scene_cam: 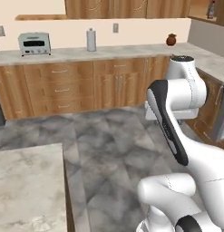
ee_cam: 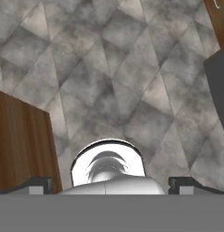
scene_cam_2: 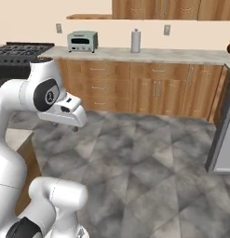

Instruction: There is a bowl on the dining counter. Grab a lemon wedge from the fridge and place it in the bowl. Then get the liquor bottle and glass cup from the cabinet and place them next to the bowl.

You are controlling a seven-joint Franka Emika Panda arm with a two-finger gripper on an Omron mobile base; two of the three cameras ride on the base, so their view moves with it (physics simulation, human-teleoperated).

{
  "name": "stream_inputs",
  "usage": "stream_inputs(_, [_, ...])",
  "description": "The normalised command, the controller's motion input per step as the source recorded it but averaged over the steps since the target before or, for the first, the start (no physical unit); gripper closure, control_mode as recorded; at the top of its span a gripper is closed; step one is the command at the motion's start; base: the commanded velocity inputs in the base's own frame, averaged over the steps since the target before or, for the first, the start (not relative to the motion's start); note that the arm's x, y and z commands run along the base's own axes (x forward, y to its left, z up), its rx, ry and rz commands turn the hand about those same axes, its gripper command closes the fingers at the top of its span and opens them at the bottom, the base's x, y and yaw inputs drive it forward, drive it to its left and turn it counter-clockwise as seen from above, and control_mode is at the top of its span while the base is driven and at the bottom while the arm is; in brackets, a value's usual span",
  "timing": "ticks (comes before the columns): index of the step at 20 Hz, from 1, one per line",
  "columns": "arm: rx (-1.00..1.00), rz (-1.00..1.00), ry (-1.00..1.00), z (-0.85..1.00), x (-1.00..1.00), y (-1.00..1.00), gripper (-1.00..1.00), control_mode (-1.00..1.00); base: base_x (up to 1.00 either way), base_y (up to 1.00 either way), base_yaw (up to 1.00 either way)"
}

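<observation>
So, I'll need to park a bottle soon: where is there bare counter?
The back counter is bare between the toaster oven and the grey canister, and between that canister and the brown jar. The marbled dining counter corner is bare too. Nothing looks crowded.

The bench (scene_cam: 27, 181), a beige-grey marbled top on a brown wood base, stands close to the left of the jaws. The tall grey fridge (scene_cam_2: 222, 139) rises well to their right. Far above and ahead of the jaws, a small dark liquor bottle (scene_cam: 212, 9) with a red cap stands upright in the light brown wood cabinet (scene_cam: 222, 14).
</observation>
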Motion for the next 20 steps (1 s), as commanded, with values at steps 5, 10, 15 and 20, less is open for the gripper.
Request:
stream_inputs(5, [0.0, 0.0, 0.0, 0.0, 0.0, 0.0, -1.0, 1.0, 1.0, 0.0, -0.08])
stream_inputs(10, [0.0, 0.0, 0.0, 0.0, 0.0, 0.0, -1.0, 1.0, 1.0, 0.0, -0.21])
stream_inputs(15, [0.0, 0.0, 0.0, 0.0, 0.0, 0.0, -1.0, 1.0, 1.0, 0.0, -0.29])
stream_inputs(20, [0.0, 0.0, 0.0, 0.0, 0.0, 0.0, -1.0, 1.0, 1.0, 0.0, -0.25])
